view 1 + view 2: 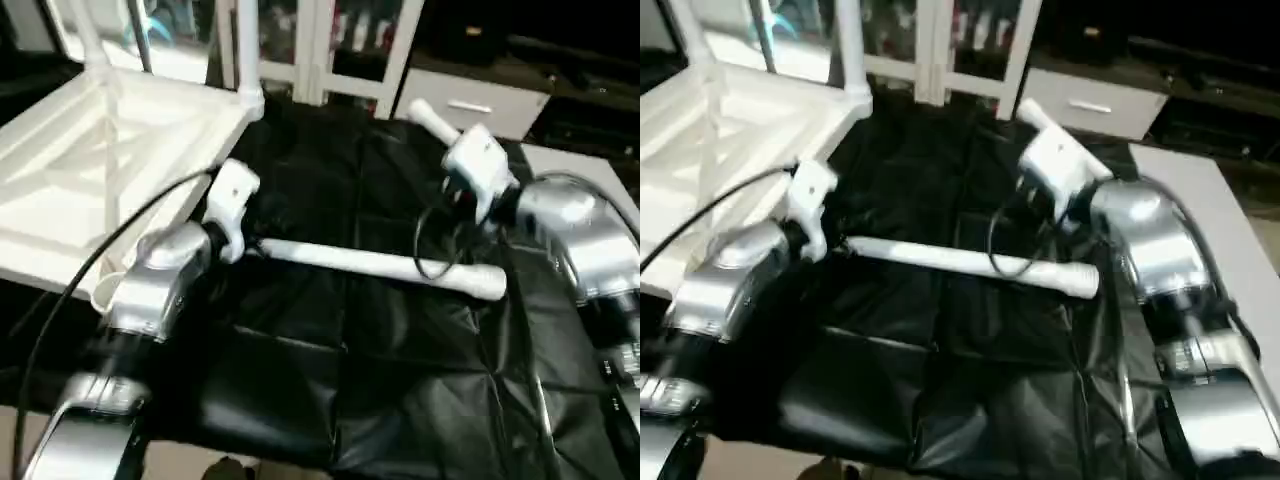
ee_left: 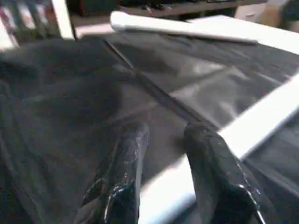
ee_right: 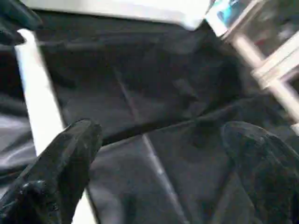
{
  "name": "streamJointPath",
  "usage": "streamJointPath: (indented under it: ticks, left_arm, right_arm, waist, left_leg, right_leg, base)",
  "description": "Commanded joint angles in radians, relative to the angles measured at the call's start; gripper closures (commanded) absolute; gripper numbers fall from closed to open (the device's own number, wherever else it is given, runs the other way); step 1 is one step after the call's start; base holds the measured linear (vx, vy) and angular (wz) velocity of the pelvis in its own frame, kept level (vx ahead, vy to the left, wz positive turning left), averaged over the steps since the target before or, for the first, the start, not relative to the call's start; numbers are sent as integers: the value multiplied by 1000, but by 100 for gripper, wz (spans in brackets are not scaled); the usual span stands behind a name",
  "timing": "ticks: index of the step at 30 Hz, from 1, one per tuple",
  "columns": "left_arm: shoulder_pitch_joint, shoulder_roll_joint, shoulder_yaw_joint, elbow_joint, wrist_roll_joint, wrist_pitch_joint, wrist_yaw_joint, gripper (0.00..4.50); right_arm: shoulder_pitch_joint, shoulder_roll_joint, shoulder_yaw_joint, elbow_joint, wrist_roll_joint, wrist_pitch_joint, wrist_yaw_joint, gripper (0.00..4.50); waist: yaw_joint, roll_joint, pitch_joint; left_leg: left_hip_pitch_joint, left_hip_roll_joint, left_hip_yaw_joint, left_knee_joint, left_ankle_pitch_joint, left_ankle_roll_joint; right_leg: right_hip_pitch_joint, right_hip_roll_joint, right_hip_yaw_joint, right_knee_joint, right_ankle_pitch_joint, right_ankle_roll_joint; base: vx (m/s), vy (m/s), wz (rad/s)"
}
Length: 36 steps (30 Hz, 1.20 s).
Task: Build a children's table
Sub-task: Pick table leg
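The left arm's fingers are closed around one end of a long white leg lying on the black-covered desk, the right arm's fingers are spread wide and hold nothing, and the white tabletop sits just beside the left fingers.

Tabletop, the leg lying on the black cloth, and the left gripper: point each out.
tabletop (image 1: 60, 190), left eye view, ribbed underside.
leg (image 1: 380, 263), left eye view, middle of the tube.
left gripper (image 2: 163, 154), left wrist view, between its fingers.
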Motion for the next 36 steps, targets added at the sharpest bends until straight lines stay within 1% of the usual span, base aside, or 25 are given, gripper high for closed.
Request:
streamJointPath:
  ticks: [1, 2, 3, 4, 5, 6, 7, 8, 9, 10, 11, 12, 14, 16, 18, 20, 22, 24, 25, 27, 29, 32, 33, 35, 36]
  left_arm:
    - [21, 8, -17, -99, -47, 72, -40, 287]
    - [52, 29, -32, -155, -77, 95, -83, 287]
    - [52, 29, -32, -155, -77, 95, -83, 287]
    - [84, 51, -45, -209, -102, 114, -120, 287]
    - [106, 67, -55, -248, -118, 126, -144, 287]
    - [106, 67, -55, -248, -118, 126, -144, 287]
    - [134, 83, -64, -299, -140, 150, -164, 287]
    - [157, 94, -68, -347, -156, 178, -174, 287]
    - [187, 108, -70, -409, -171, 226, -179, 287]
    - [193, 111, -71, -420, -173, 234, -180, 287]
    - [202, 116, -71, -436, -175, 246, -181, 287]
    - [202, 116, -71, -436, -175, 246, -181, 287]
    - [229, 133, -73, -481, -182, 279, -173, 287]
    - [235, 137, -74, -490, -184, 284, -172, 287]
    - [253, 146, -83, -520, -190, 300, -169, 287]
    - [264, 154, -90, -556, -201, 335, -170, 287]
    - [266, 157, -93, -566, -205, 344, -173, 287]
    - [268, 164, -103, -586, -211, 355, -181, 287]
    - [269, 166, -106, -592, -213, 357, -183, 287]
    - [275, 184, -121, -622, -220, 363, -204, 287]
    - [285, 211, -136, -665, -222, 374, -225, 287]
    - [287, 221, -143, -677, -203, 365, -224, 287]
    - [285, 229, -150, -680, -184, 361, -217, 287]
    - [279, 240, -160, -680, -152, 352, -206, 287]
    - [276, 245, -162, -680, -148, 353, -201, 287]
  right_arm:
    - [-19, 8, 10, 114, -15, -41, 105, 3]
    - [-38, 15, 15, 181, -25, -64, 152, 3]
    - [-38, 15, 15, 181, -25, -64, 152, 3]
    - [-50, 17, 22, 231, -33, -83, 193, 3]
    - [-57, 16, 28, 263, -42, -100, 212, 3]
    - [-57, 16, 28, 263, -42, -100, 212, 3]
    - [-68, 13, 38, 309, -57, -124, 228, 3]
    - [-81, 10, 48, 357, -72, -152, 230, 3]
    - [-104, 4, 64, 433, -104, -196, 239, 3]
    - [-108, 3, 69, 446, -112, -205, 240, 3]
    - [-114, 0, 75, 464, -123, -219, 241, 3]
    - [-114, 0, 75, 464, -123, -219, 241, 3]
    - [-126, -10, 117, 527, -195, -261, 233, 3]
    - [-127, -11, 126, 539, -212, -269, 223, 3]
    - [-117, -9, 192, 572, -296, -314, 150, 3]
    - [-118, 9, 216, 616, -337, -345, 121, 3]
    - [-119, 14, 221, 626, -346, -350, 118, 3]
    - [-119, 17, 239, 642, -369, -346, 124, 3]
    - [-120, 17, 243, 648, -376, -344, 128, 3]
    - [-121, 14, 253, 655, -389, -343, 155, 3]
    - [-131, 8, 246, 655, -385, -343, 203, 30]
    - [-141, 8, 239, 662, -383, -350, 218, 40]
    - [-148, 8, 235, 671, -388, -357, 223, 63]
    - [-155, 4, 235, 679, -399, -368, 231, 81]
    - [-158, 3, 234, 682, -402, -371, 232, 81]
  waist:
    - [1, -3, -84]
    - [2, -5, -86]
    - [1, -5, -86]
    - [2, -12, -81]
    - [4, -10, -78]
    - [3, -10, -78]
    - [2, -13, -70]
    - [3, -12, -63]
    - [1, -17, -56]
    - [0, -14, -49]
    - [0, -14, -47]
    - [0, -14, -47]
    - [-4, -21, -40]
    - [-2, -22, -39]
    - [-4, -23, -36]
    - [-4, -28, -37]
    - [-3, -25, -36]
    - [-3, -30, -35]
    - [-3, -28, -34]
    - [-4, -34, -33]
    - [-3, -32, -32]
    - [-4, -32, -31]
    - [-4, -32, -32]
    - [-5, -32, -39]
    - [-7, -34, -41]
  left_leg:
    - [14, 80, -23, -53, 37, 150]
    - [17, 83, -23, -48, 60, 162]
    - [12, 82, -25, -46, 74, 166]
    - [10, 81, -23, -47, 81, 176]
    - [14, 83, -22, -45, 80, 186]
    - [15, 84, -21, -44, 73, 184]
    - [12, 86, -21, -48, 41, 175]
    - [17, 89, -20, -51, -14, 149]
    - [16, 88, -19, -55, -38, 137]
    - [20, 90, -16, -59, -96, 87]
    - [22, 91, -15, -59, -106, 74]
    - [22, 91, -15, -59, -106, 74]
    - [17, 90, -17, -65, -131, 43]
    - [18, 88, -17, -65, -129, 40]
    - [18, 87, -17, -66, -113, 34]
    - [18, 86, -15, -64, -96, 34]
    - [17, 86, -15, -64, -90, 41]
    - [18, 87, -14, -63, -75, 51]
    - [19, 88, -15, -63, -70, 56]
    - [18, 88, -14, -62, -70, 61]
    - [19, 90, -15, -63, -85, 56]
    - [20, 89, -14, -64, -91, 49]
    - [20, 90, -14, -64, -91, 46]
    - [22, 91, -15, -62, -91, 43]
    - [20, 90, -15, -61, -86, 45]
  right_leg:
    - [58, -106, 63, -39, 82, -317]
    - [54, -105, 63, -31, 115, -333]
    - [56, -105, 61, -26, 127, -340]
    - [54, -101, 61, -29, 128, -338]
    - [48, -100, 61, -29, 114, -342]
    - [48, -101, 62, -28, 105, -343]
    - [47, -103, 61, -33, 53, -340]
    - [43, -108, 62, -43, -29, -330]
    - [43, -106, 63, -51, -70, -321]
    - [39, -104, 64, -61, -160, -304]
    - [37, -103, 65, -60, -170, -296]
    - [37, -103, 65, -60, -170, -296]
    - [38, -104, 65, -62, -208, -267]
    - [38, -103, 67, -65, -215, -256]
    - [34, -100, 67, -62, -195, -254]
    - [36, -102, 68, -59, -170, -259]
    - [38, -102, 70, -58, -154, -265]
    - [38, -99, 69, -54, -121, -272]
    - [38, -99, 69, -52, -113, -278]
    - [40, -99, 69, -53, -115, -280]
    - [40, -103, 69, -55, -150, -275]
    - [39, -100, 71, -57, -161, -271]
    - [39, -101, 70, -56, -160, -270]
    - [41, -100, 69, -54, -158, -271]
    - [43, -100, 70, -54, -156, -269]
  base:
    - [0, 0, 0]
    - [0, 0, 0]
    - [0, 0, 0]
    - [0, 0, 0]
    - [0, 0, 0]
    - [0, 0, 0]
    - [0, 0, 0]
    - [0, 0, 0]
    - [0, 0, 0]
    - [0, 0, 0]
    - [0, 0, 0]
    - [0, 0, 0]
    - [0, 0, 0]
    - [0, 0, 0]
    - [0, 0, 0]
    - [0, 0, 0]
    - [0, 0, 0]
    - [0, 0, 0]
    - [0, 0, 0]
    - [0, 0, 0]
    - [0, 0, 0]
    - [0, 0, 0]
    - [0, 0, 0]
    - [0, 0, 0]
    - [0, 0, 0]
